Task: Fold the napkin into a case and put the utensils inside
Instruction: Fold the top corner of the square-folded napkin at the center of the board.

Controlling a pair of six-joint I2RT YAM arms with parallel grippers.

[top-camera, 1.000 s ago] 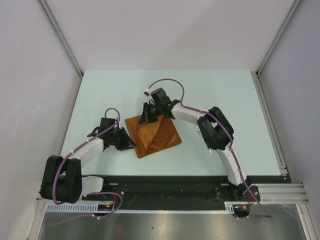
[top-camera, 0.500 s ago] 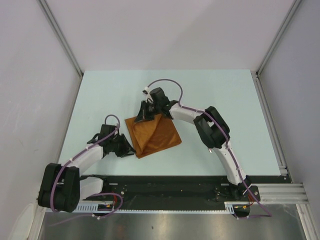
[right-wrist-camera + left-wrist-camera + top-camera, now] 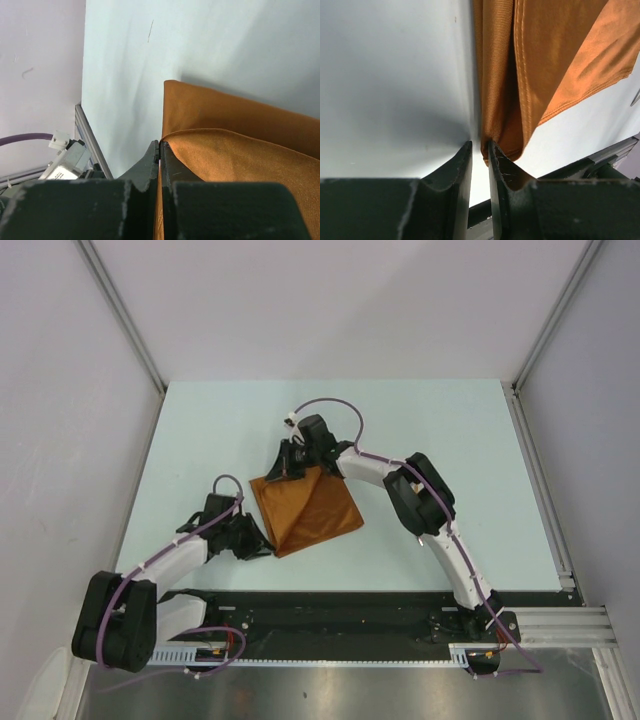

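A pale blue-green worktop [image 3: 200, 440] is seen from above, walled by light panels on three sides. The right arm [image 3: 425, 495] is stretched from its base at the near edge, bent over the middle of the worktop and brought down at the far corner of the cloth. The left arm [image 3: 175, 555] is laid low and reaches across to the near left side of the cloth. The rust-orange napkin [image 3: 310, 508] is spread near the middle of the worktop, turned corner-on like a diamond and doubled over, with a raised fold running from its far corner toward its near corner. In the right wrist view the right jaws are pressed together, and the upper layer of the napkin is pinched between their tips and lifted off the layer beneath. In the left wrist view the left jaws are held a narrow slit apart, right at the bunched edge of the napkin. The cloth meets their tips, but whether it is actually clamped there cannot be told.
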